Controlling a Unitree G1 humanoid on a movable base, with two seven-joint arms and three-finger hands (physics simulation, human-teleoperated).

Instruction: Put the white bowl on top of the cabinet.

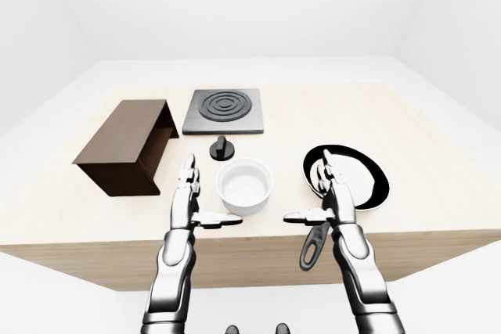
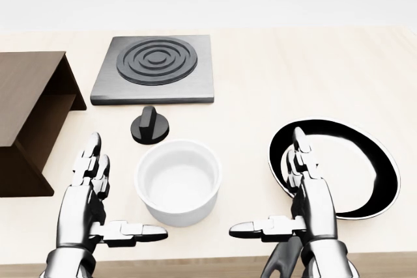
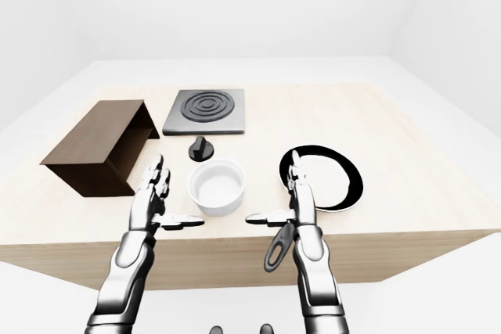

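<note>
The white bowl (image 2: 178, 181) stands upright on the wooden table (image 2: 300, 76), near its bottom edge in the head view. A dark brown cabinet (image 1: 127, 145) lies at the left, its open side facing right. My left hand (image 2: 107, 209) is open just left of the bowl, thumb pointing toward it, not touching. My right hand (image 2: 287, 203) is open to the bowl's right, over the left rim of a black pan (image 2: 339, 167). Nothing is held.
A dark stove plate (image 2: 155, 68) with concentric rings lies above the bowl. A small black knob (image 2: 150, 125) sits between the plate and the bowl. The pan's handle (image 1: 311, 248) hangs over the table's near edge.
</note>
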